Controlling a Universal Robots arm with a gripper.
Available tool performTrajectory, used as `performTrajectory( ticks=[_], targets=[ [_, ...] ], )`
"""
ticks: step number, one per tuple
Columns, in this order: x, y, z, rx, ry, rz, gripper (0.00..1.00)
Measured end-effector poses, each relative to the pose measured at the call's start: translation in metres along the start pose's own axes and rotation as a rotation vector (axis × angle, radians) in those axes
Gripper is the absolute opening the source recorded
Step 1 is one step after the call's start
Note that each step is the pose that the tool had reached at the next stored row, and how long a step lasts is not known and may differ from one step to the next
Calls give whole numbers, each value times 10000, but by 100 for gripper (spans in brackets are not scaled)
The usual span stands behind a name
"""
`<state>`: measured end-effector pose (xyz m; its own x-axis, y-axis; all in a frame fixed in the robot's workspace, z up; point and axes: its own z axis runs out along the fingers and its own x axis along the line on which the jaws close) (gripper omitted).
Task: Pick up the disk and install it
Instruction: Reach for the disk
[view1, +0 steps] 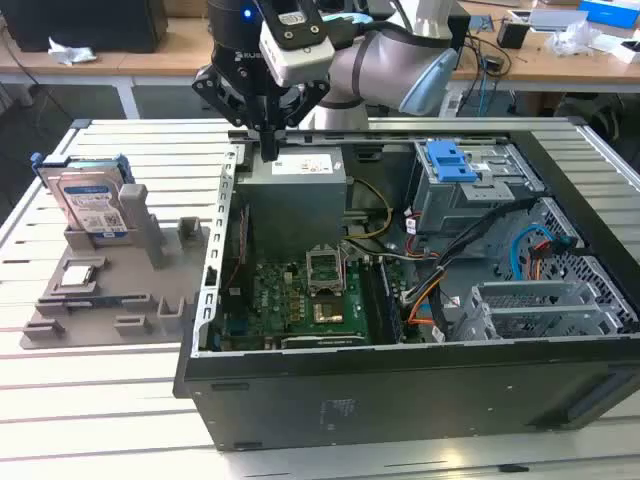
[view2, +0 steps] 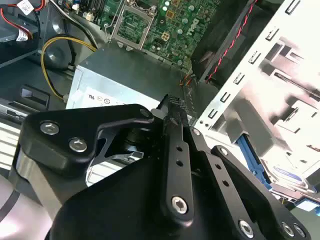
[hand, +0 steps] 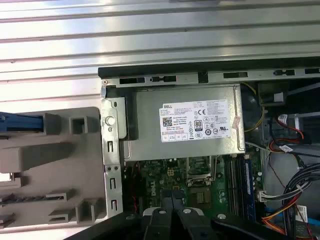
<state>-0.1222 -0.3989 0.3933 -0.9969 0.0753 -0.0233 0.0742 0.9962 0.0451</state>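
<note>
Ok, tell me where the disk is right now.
The disk stands on edge in the grey holder on the exterior view's left, outside the open computer case, apart from the gripper.

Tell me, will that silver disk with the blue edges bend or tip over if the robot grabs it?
Probably stiff: the disk looks like a flat metal slab in a blue frame. It stands on edge in the grey holder, so a sideways push might tip it. Its smooth faces may be slippery.
</note>
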Motion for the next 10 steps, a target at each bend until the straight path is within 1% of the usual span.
performTrajectory(
  ticks=[3, 4, 6, 10],
  targets=[
    [68, -5, -2, 0, 0, 0, 11],
    [104, -8, -3, 0, 0, -1, 11],
    [145, -11, -3, -1, -1, -1, 11],
    [196, -15, -5, 0, 0, 0, 11]
  ],
)
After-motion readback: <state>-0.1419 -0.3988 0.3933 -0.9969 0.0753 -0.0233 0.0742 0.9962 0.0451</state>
